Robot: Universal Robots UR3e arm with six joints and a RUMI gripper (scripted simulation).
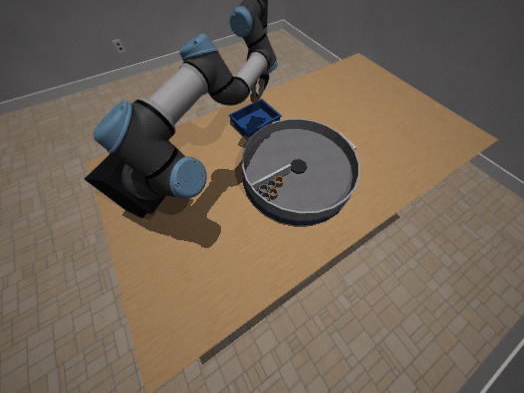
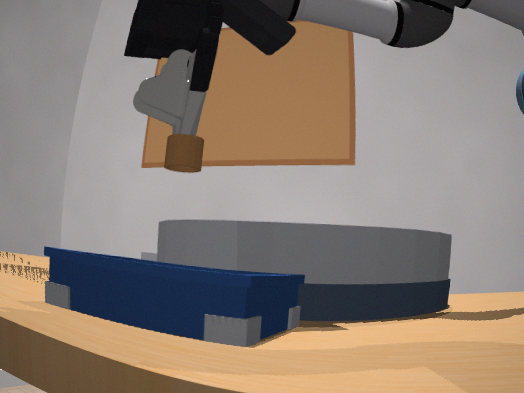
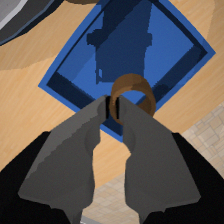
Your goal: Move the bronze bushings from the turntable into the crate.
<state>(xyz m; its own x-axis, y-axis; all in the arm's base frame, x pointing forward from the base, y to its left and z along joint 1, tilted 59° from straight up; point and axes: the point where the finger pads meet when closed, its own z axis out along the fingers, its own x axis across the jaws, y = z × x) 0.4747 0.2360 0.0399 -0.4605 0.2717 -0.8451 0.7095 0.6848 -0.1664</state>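
My gripper (image 1: 255, 94) (image 2: 186, 132) (image 3: 113, 97) is shut on the wall of a bronze bushing (image 2: 183, 153) (image 3: 141, 90) (image 1: 252, 96) and holds it high above the blue crate (image 1: 237, 119) (image 2: 150, 293) (image 3: 55, 80). In the wrist view the bushing hangs over the crate's near corner. The grey turntable (image 1: 320, 173) (image 2: 350, 253) stands beside the crate. At its front left, by a white divider bar (image 1: 270, 174), lie two bronze bushings (image 1: 279, 181) (image 1: 273, 192) and two steel bushings (image 1: 263, 189) (image 1: 269, 197) close together.
The crate and turntable stand on a wooden table (image 1: 200, 283) (image 2: 350, 353). The arm's base (image 1: 130, 183) stands left of the turntable. A black hub (image 1: 298, 165) sits at the turntable's centre.
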